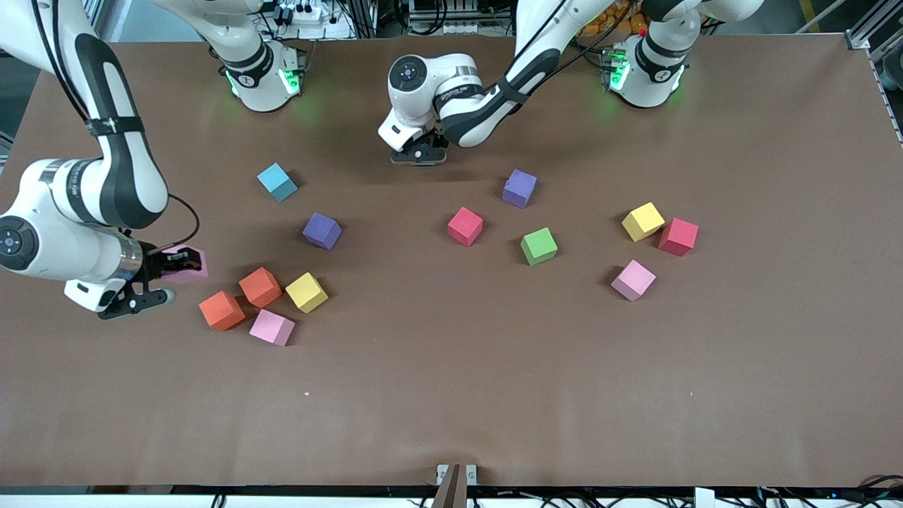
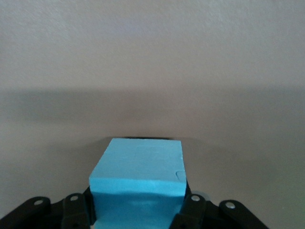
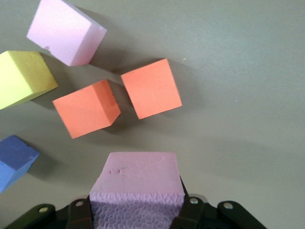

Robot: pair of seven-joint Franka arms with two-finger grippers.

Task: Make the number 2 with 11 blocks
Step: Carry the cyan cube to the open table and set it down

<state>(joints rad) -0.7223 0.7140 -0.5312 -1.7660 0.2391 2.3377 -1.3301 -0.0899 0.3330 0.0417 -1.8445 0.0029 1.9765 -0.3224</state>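
No digit is laid yet: the blocks lie scattered and mostly apart on the surface (image 1: pixel 451 395), so all placing remains. The left end effector (image 1: pixel 419 152), upper middle of the front view, is clamped on a light blue block (image 2: pixel 138 167). The right end effector (image 1: pixel 180 262), at its arm's end, grips a pink block (image 3: pixel 138 176). Counted: three pink, two each of orange, yellow, red, purple and blue, and one green block (image 1: pixel 539 245).

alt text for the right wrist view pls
The right gripper is shut on a pink block above the brown table. On the table lie two orange blocks, another pink block, a yellow block and part of a purple block, loosely scattered.
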